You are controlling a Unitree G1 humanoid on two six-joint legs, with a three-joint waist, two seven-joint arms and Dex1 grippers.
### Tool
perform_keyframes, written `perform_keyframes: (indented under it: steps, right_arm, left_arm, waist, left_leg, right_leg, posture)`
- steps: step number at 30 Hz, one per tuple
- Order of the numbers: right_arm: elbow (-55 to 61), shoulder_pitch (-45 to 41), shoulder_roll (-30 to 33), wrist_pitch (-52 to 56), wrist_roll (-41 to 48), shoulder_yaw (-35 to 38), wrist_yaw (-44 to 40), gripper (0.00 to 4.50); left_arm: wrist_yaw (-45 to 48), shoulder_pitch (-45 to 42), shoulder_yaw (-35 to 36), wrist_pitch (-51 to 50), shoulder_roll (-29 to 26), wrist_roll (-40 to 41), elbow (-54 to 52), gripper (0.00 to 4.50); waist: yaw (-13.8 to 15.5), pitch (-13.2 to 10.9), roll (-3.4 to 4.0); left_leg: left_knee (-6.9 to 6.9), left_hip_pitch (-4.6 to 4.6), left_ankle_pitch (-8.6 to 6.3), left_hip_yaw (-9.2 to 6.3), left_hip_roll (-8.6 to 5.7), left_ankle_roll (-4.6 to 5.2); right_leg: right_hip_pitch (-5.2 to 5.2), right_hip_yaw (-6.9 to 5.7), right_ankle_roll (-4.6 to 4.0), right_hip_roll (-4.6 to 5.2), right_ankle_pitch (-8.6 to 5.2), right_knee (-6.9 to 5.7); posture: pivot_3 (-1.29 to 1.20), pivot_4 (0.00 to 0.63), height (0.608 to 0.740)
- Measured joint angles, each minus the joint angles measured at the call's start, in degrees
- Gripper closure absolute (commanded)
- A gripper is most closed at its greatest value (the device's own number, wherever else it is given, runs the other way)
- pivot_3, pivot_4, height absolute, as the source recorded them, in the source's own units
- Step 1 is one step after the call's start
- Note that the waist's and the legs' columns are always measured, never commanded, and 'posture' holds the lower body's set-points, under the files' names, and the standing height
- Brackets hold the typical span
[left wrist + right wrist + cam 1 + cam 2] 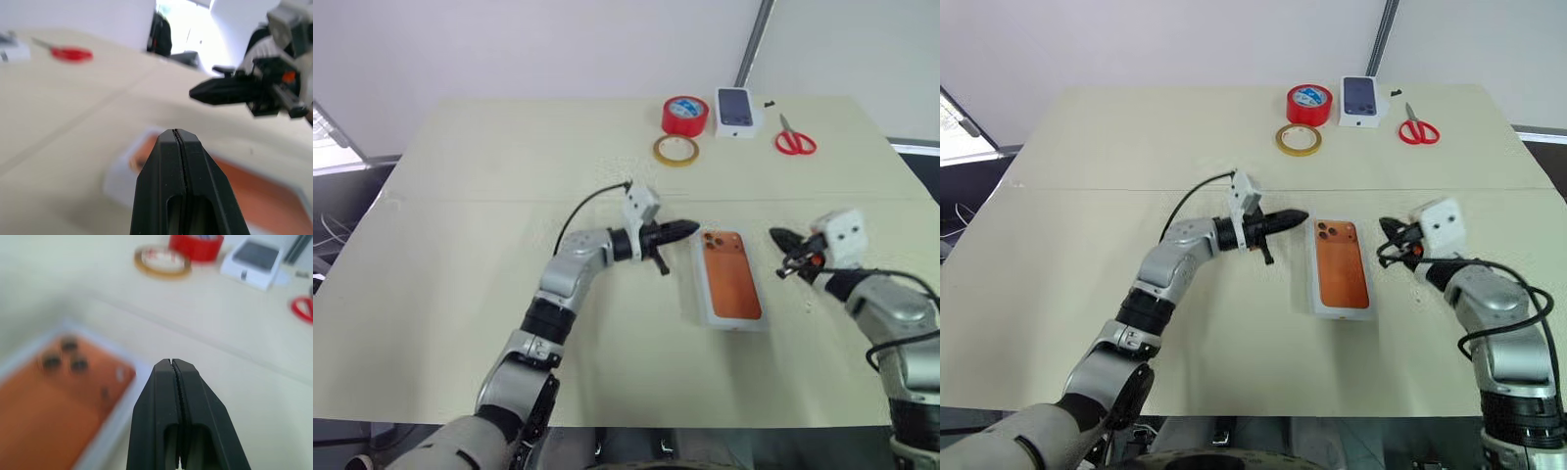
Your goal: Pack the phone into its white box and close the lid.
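Now white box lies closed, orange phone (pixel 733 277) pictured on its lid. Left gripper (pixel 690 230) just beside phone, fingers clenched, empty; right gripper (pixel 779 237) opposite, likewise.

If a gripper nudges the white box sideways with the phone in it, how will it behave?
The white box looks shallow and flat-bottomed, so it would probably slide on the smooth table rather than tip. The phone would be shut inside it, so it likely moves along with it and adds weight low down.
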State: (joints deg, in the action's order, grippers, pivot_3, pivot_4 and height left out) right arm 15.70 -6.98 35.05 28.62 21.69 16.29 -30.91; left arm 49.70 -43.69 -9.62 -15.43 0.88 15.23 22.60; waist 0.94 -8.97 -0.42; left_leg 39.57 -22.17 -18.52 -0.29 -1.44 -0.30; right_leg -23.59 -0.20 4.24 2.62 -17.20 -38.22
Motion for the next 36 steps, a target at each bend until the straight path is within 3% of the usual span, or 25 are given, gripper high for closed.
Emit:
perform_keyframes:
  steps: [5, 8, 12, 18, 19, 21, 22, 28, 29, 30, 36]
  right_arm:
    - [0.2, 1.6, 0.2, 0.6, -1.3, -4.9, -1.8, 4.46]
    - [1.0, 5.4, 1.2, -1.1, -4.9, -9.0, -2.1, 4.46]
    - [2.7, 8.4, 2.7, -1.3, -6.1, -9.4, -2.8, 4.46]
    - [4.9, 10.3, 3.1, 1.4, -1.3, -7.5, -6.6, 4.46]
    - [5.5, 10.9, 3.1, 2.3, 0.4, -7.0, -7.8, 4.07]
    - [5.5, 11.0, 2.1, 3.2, 4.3, -5.0, -9.5, 3.65]
    - [5.5, 10.6, 1.8, 3.2, 6.8, -3.6, -10.4, 3.19]
    - [7.6, 6.9, 3.8, 3.6, 14.5, 2.2, -14.0, 0.06]
    - [7.7, 7.0, 4.5, 3.8, 15.4, 2.6, -14.9, 0.00]
    - [7.7, 7.2, 4.9, 4.4, 16.5, 3.0, -15.7, 0.00]
    - [5.6, 9.8, 9.2, 5.6, 19.0, 4.8, -20.9, 0.00]
  left_arm:
    - [-1.0, -2.6, -4.7, 3.8, 2.8, -5.1, 9.1, 4.50]
    - [-1.3, -0.9, -8.7, 5.5, 1.8, -9.6, 13.7, 4.50]
    - [1.8, 1.3, -10.1, 4.3, -0.3, -10.4, 10.3, 4.50]
    - [3.7, 3.5, -8.2, -1.5, -1.6, -7.3, 5.7, 4.50]
    - [4.6, 4.1, -7.5, -2.8, -2.3, -6.4, 4.5, 4.50]
    - [6.2, 5.5, -6.4, -5.8, -3.6, -3.8, 1.9, 3.96]
    - [6.7, 6.2, -5.3, -7.0, -4.7, -2.5, -0.2, 3.68]
    - [9.3, 7.0, 1.5, -9.1, -16.2, 3.1, -17.6, 0.67]
    - [9.7, 7.2, 2.3, -9.1, -18.5, 3.1, -18.8, 0.17]
    - [9.9, 7.7, 2.9, -9.1, -20.2, 3.2, -19.6, 0.04]
    - [9.1, 17.8, 7.2, -8.7, -30.0, 2.8, -21.6, 0.04]
  waist:
    - [-0.2, 0.0, 0.00]
    - [-0.5, 0.0, 0.06]
    - [-0.4, 0.1, -0.08]
    - [-0.3, 0.1, -0.08]
    - [-0.4, 0.1, -0.08]
    - [-0.5, 0.1, -0.07]
    - [-0.6, 0.1, -0.04]
    - [-0.6, 0.1, 0.01]
    - [-0.6, 0.1, 0.01]
    - [-0.5, 0.1, 0.01]
    - [-0.3, 0.1, -0.01]
  left_leg:
    - [0.05, -0.03, -0.04, 0.01, -0.05, 0.06]
    - [0.05, 0.04, -0.09, 0.04, -0.04, 0.16]
    - [-0.15, 1.04, -0.25, 0.00, 0.00, 0.43]
    - [-0.15, 0.99, -0.25, -0.02, 0.01, 0.43]
    - [-0.14, 0.87, -0.25, -0.02, 0.01, 0.42]
    - [-0.15, 0.78, -0.23, -0.02, 0.02, 0.39]
    - [-0.14, 0.76, -0.22, -0.02, 0.02, 0.37]
    - [-0.23, 0.79, -0.20, -0.02, 0.04, 0.32]
    - [-0.24, 0.79, -0.19, -0.02, 0.04, 0.32]
    - [-0.25, 0.79, -0.20, -0.02, 0.04, 0.32]
    - [-0.29, 0.77, -0.20, -0.02, 0.03, 0.34]
  right_leg:
    - [0.02, 0.00, 0.05, 0.02, 0.02, 0.05]
    - [0.01, 0.04, 0.05, 0.00, 0.02, 0.01]
    - [1.02, 0.03, 0.04, 0.01, 0.01, 0.20]
    - [0.98, 0.03, 0.04, 0.03, 0.01, 0.21]
    - [0.83, 0.04, 0.04, 0.03, 0.01, 0.18]
    - [0.72, 0.04, 0.04, 0.03, 0.01, 0.14]
    - [0.68, 0.04, 0.04, 0.04, 0.02, 0.12]
    - [0.68, 0.05, 0.03, 0.05, 0.02, 0.14]
    - [0.69, 0.05, 0.03, 0.05, 0.02, 0.16]
    - [0.69, 0.05, 0.03, 0.05, 0.02, 0.19]
    - [0.69, 0.05, 0.03, 0.12, 0.02, 0.24]
  posture:
    - [0.00, 0.150, 0.740]
    - [0.00, 0.150, 0.740]
    - [0.00, 0.150, 0.740]
    - [0.00, 0.150, 0.740]
    - [0.00, 0.150, 0.740]
    - [0.00, 0.150, 0.740]
    - [0.00, 0.150, 0.740]
    - [0.00, 0.150, 0.740]
    - [0.00, 0.150, 0.740]
    - [0.00, 0.150, 0.740]
    - [0.00, 0.150, 0.740]
